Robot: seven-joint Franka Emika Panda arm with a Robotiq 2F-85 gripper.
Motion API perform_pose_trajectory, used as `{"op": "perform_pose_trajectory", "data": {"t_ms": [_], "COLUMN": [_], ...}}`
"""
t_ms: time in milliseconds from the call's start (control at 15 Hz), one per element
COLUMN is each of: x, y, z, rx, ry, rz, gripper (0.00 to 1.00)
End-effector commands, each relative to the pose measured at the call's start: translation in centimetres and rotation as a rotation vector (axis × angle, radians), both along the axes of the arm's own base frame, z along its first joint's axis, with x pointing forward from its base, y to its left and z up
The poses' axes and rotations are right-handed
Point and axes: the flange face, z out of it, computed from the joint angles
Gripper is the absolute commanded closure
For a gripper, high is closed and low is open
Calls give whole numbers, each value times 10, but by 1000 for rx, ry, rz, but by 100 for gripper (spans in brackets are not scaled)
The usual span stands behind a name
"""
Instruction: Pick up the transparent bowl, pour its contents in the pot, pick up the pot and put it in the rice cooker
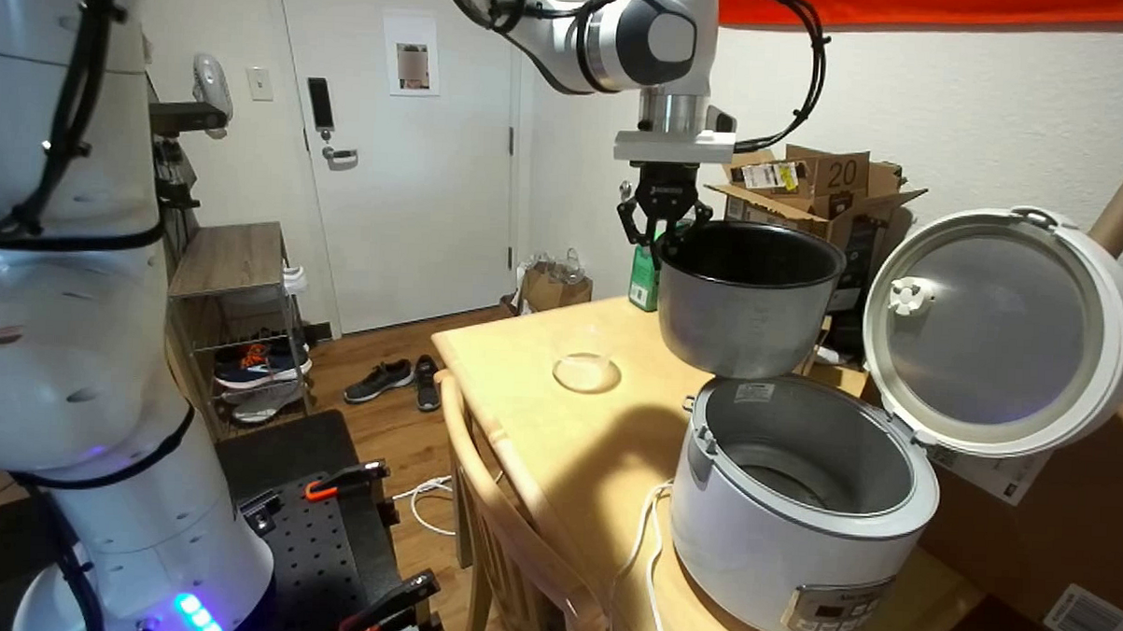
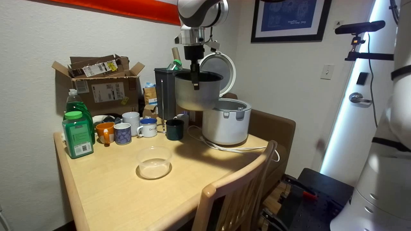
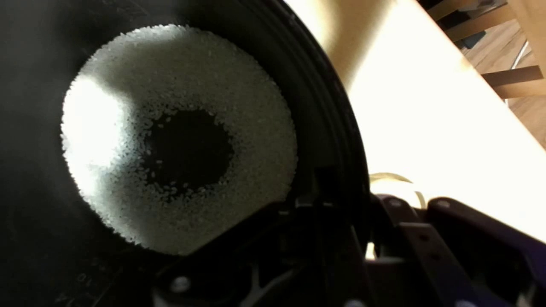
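Note:
My gripper point(image 1: 667, 243) is shut on the rim of the dark grey pot point(image 1: 746, 322), with a finger on each side of the wall. The pot point(image 2: 199, 98) hangs level in the air, higher than the rice cooker point(image 1: 787, 548) and off to its side, its shadow falling on the table. White grains point(image 3: 260, 140) form a ring on the pot's floor in the wrist view, around a bare dark centre. White and round, the rice cooker point(image 2: 226, 126) stands with its lid point(image 1: 990, 340) raised and its cavity showing. The transparent bowl point(image 2: 154, 165) sits upright on the table, nothing visible inside.
Several mugs point(image 2: 123, 133), green bottles point(image 2: 77, 136) and a cardboard box point(image 2: 106, 89) line the wall side of the table. A white cable point(image 2: 221, 147) lies by the cooker. A wooden chair point(image 2: 237, 186) stands against the table edge.

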Motion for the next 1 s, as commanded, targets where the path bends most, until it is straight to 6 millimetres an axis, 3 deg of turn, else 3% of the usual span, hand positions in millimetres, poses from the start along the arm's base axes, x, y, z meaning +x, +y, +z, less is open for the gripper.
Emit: {"op": "perform_pose_trajectory", "data": {"t_ms": [0, 400, 933], "x": [-10, -15, -18], "y": [-7, -24, -64], "z": [13, 19, 32], "rx": [9, 36, 57], "ry": [-19, -36, -68], "rz": [-20, -64, -160], "gripper": [98, 98, 98]}}
